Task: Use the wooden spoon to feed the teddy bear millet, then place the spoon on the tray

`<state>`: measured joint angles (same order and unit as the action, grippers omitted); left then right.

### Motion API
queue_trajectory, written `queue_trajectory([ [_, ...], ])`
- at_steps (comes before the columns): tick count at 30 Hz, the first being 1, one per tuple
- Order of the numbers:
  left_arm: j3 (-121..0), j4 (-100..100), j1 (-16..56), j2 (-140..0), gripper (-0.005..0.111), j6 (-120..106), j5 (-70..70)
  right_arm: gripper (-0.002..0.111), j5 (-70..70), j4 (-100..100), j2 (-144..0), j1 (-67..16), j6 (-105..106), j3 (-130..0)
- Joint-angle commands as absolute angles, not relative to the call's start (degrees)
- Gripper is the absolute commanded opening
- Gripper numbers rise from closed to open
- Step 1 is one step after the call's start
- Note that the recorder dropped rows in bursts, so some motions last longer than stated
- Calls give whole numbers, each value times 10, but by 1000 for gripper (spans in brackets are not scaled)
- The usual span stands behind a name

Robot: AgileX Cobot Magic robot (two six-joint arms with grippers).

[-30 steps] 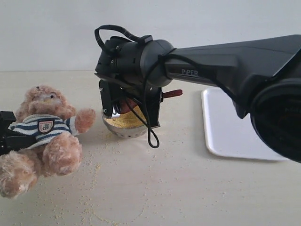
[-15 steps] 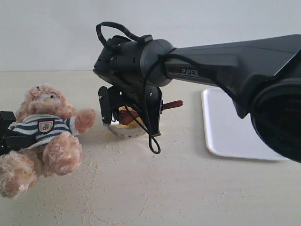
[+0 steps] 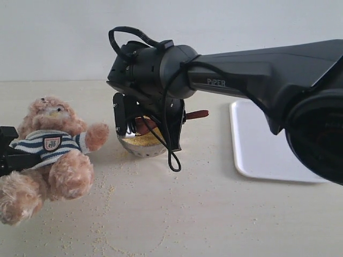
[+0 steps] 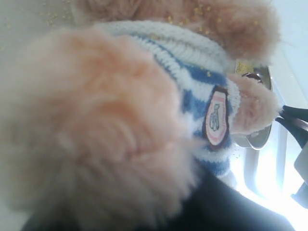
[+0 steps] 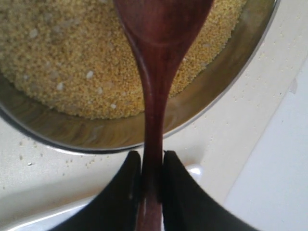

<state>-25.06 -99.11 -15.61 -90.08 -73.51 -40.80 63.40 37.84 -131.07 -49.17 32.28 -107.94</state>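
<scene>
One black robot arm (image 3: pixel 257 69) reaches in from the right and ends above the single small round shiny metal bowl (image 3: pixel 140 149), which stands on the pale beige tabletop (image 3: pixel 214 214). One flat white rectangular tray (image 3: pixel 262 144) with rounded corners lies well to the right of the bowl, apart from it. One fluffy light-brown teddy bear (image 3: pixel 48 155) in a navy-and-white striped sweater sits to the left of the bowl, its nearer paw close to the rim.

There are two grippers. The right gripper (image 5: pixel 150 161) hangs over the bowl, its jaws narrow and clamped on the slim handle of the one dark reddish-brown glossy wooden spoon (image 5: pixel 156 72). The left gripper (image 3: pixel 8 147), on the bear's side away from the bowl, is closed on the bear's striped flank.

The spoon's oval end sits over the fine yellow millet (image 5: pixel 62 62) heaped in the bowl. Many stray grains (image 3: pixel 107 203) lie scattered in front of the bowl.
</scene>
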Motion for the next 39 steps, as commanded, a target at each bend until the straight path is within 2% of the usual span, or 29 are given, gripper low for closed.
queue_trajectory([
  [1,-254,-999,-154,-895,5,-730,-422,0,635,376,-1309,-489,319,-1080],
  [14,-254,-999,-154,-895,5,-731,-428,0,700,368,-1287,-486,273,-1080],
  [22,-254,-936,-154,-895,5,-731,-551,0,700,335,-1243,-478,276,-1080],
  [29,-253,-858,-154,-895,5,-660,-554,0,700,283,-1201,-478,290,-1080],
  [39,-253,-850,-154,-895,5,-652,-564,0,700,235,-1185,-485,287,-1080],
])
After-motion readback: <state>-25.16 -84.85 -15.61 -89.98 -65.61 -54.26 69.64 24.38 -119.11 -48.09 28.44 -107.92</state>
